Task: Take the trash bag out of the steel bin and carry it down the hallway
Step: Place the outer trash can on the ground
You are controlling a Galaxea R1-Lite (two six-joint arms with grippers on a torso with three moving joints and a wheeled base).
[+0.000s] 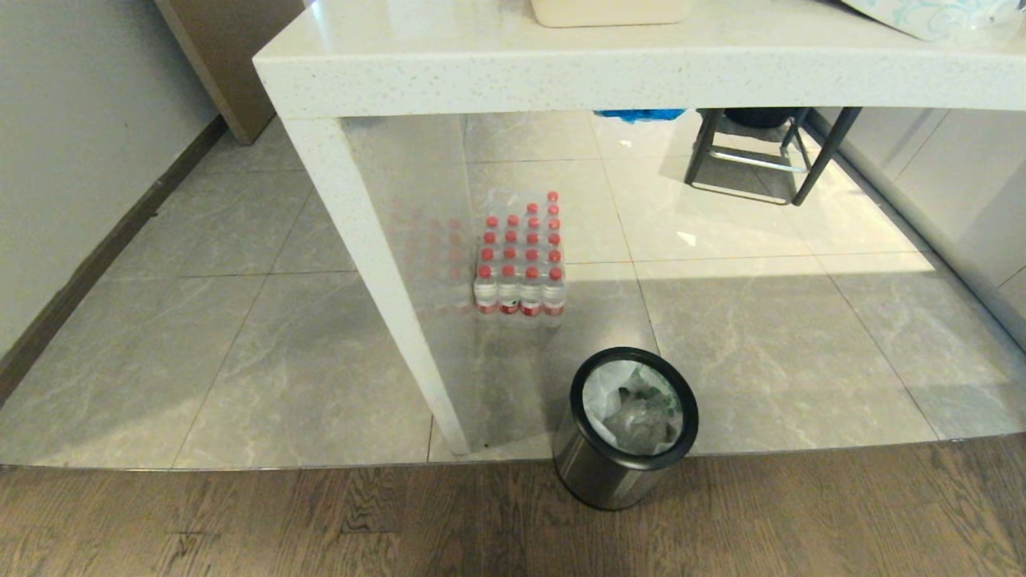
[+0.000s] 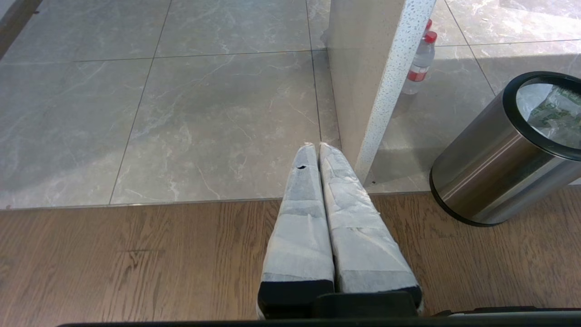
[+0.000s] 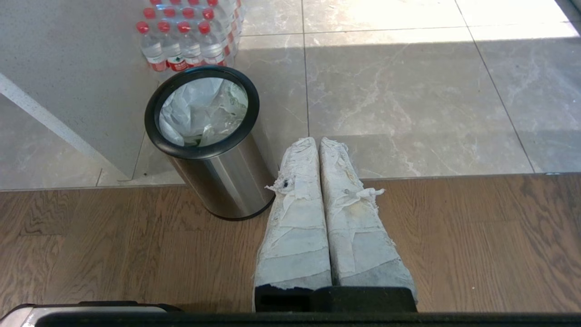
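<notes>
Clenched jaws on both grippers near steel bin with trash bag inside.

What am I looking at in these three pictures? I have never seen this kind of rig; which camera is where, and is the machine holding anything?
This is a wheeled robot with two arms. The wide picture comes from a camera on its head, looking down at the floor; neither arm shows there. The other two come from cameras on its wrists, each looking along a taped tool. The left tool and the right tool are both shut and hold nothing. On the floor stands the steel bin, by the leg of a white table. The trash bag sits inside it, not yet removed. Behind the bin is a pack of water bottles with red caps.
</notes>
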